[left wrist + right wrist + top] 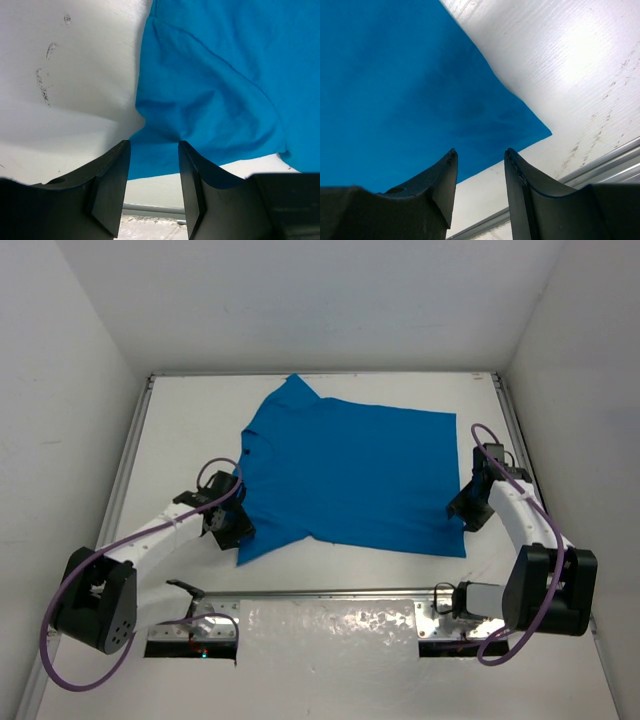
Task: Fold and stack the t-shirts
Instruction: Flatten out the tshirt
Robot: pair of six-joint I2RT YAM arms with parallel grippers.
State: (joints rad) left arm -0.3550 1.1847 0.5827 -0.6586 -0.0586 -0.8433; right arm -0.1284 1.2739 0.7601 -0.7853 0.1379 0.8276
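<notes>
Nearest: left gripper point(152, 150) with jaws partway apart and nothing clamped, at the near sleeve edge of the blue t-shirt point(350, 475). Right gripper point(481, 155) is likewise half-spread and empty, at the t-shirt's near hem corner. T-shirt lies spread flat on the white table point(190, 430), collar left, hem right, second sleeve pointing far. Whether either gripper touches the t-shirt: can't tell.

One blue t-shirt point(350, 475) lies on one white desk point(400, 390). There are two arms: a left arm point(160, 535) at the t-shirt's left edge and a right arm point(525, 515) at its right edge. That gives two hands, a left hand point(236, 523) and a right hand point(466, 510), each with two dark fingers point(112, 185). Two purple cables point(44, 640) show, one per arm.
</notes>
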